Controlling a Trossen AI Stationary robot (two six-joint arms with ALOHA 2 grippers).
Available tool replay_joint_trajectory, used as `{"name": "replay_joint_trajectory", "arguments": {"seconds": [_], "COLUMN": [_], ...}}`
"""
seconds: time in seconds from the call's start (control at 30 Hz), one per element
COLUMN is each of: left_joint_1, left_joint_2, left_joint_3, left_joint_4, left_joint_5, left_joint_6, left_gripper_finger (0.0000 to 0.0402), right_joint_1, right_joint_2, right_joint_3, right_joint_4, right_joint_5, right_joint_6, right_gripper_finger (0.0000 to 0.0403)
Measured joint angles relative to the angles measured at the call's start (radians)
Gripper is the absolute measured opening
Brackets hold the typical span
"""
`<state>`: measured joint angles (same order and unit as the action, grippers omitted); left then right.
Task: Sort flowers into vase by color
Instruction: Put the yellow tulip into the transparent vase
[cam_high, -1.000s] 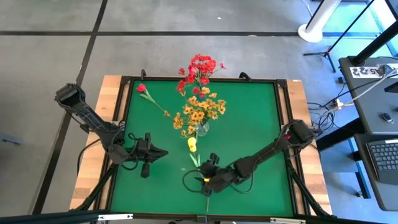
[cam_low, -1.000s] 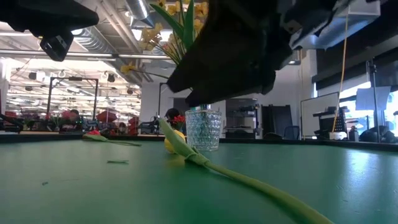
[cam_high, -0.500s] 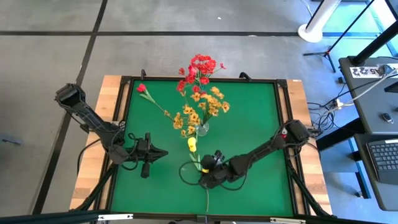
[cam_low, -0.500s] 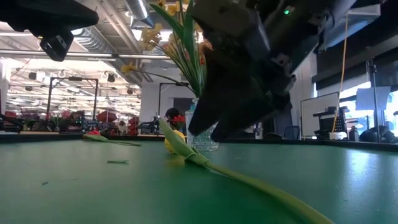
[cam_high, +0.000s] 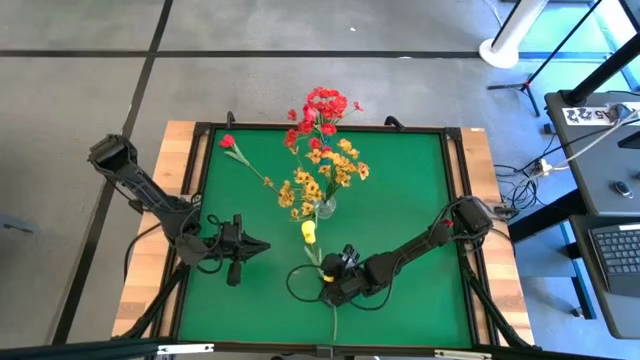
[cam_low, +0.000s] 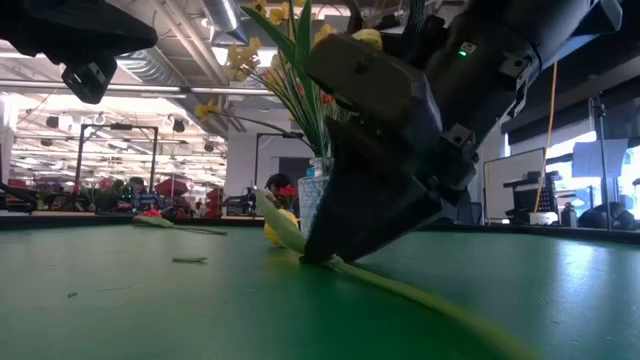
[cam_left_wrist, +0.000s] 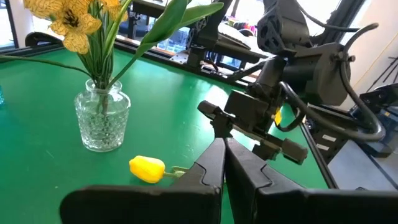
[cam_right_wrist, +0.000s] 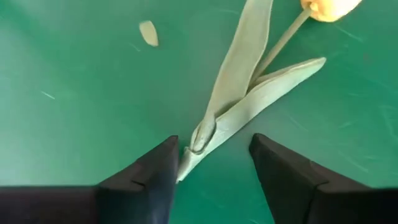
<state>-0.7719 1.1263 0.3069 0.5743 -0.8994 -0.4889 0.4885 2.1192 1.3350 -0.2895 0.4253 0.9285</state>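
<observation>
A yellow flower lies on the green mat, its stem running toward the near edge. My right gripper is open and down at the mat, its fingers either side of the stem where the long leaves join. The glass vase stands mid-table with yellow-orange sprays in it. A red single bloom lies at the far left. A red spray shows at the far edge. My left gripper hovers shut, left of the vase. My right gripper comes slanting down from the table's right, its fingers across the stem. One finger stands right against the stem just below the leaf base. I cannot tell whether it touches. The flower lies flat on the mat.
A small pale scrap lies on the mat beside the yellow flower. A black raised frame runs round the mat. Open mat lies to the right of the vase.
My right gripper has come down onto the mat at the yellow flower's stem, tipping more steeply downward and rolling at the wrist. The flower has stayed where it lay.
</observation>
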Motion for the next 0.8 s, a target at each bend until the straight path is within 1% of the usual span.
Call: {"name": "replay_joint_trajectory", "arguments": {"seconds": [0.13, 0.33, 0.37, 0.4, 0.53, 0.63, 0.8], "left_joint_1": [0.000, 0.000, 0.000, 0.000, 0.000, 0.000, 0.000], "left_joint_2": [0.000, 0.000, 0.000, 0.000, 0.000, 0.000, 0.000], "left_joint_3": [0.000, 0.000, 0.000, 0.000, 0.000, 0.000, 0.000], "left_joint_4": [-0.002, -0.003, -0.005, -0.006, -0.010, -0.010, -0.010], "left_joint_5": [0.000, 0.000, 0.000, 0.000, -0.001, 0.000, -0.001], "left_joint_6": [-0.003, -0.003, -0.003, -0.003, -0.005, -0.006, -0.006], "left_gripper_finger": [0.0007, 0.0007, 0.0007, 0.0007, 0.0007, 0.0007, 0.0007], "right_joint_1": [-0.007, -0.029, -0.032, -0.032, -0.019, 0.018, 0.108], "right_joint_2": [-0.020, -0.053, -0.059, -0.067, -0.116, -0.182, -0.273], "right_joint_3": [-0.002, -0.003, -0.004, -0.005, -0.014, -0.009, -0.010], "right_joint_4": [-0.101, -0.209, -0.216, -0.216, -0.245, -0.223, -0.216], "right_joint_5": [-0.025, -0.133, -0.140, -0.140, -0.111, -0.011, 0.188], "right_joint_6": [-0.040, -0.083, -0.105, -0.129, -0.176, -0.217, -0.254], "right_gripper_finger": [0.0147, 0.0028, 0.0016, 0.0011, 0.0017, 0.0006, 0.0004]}}
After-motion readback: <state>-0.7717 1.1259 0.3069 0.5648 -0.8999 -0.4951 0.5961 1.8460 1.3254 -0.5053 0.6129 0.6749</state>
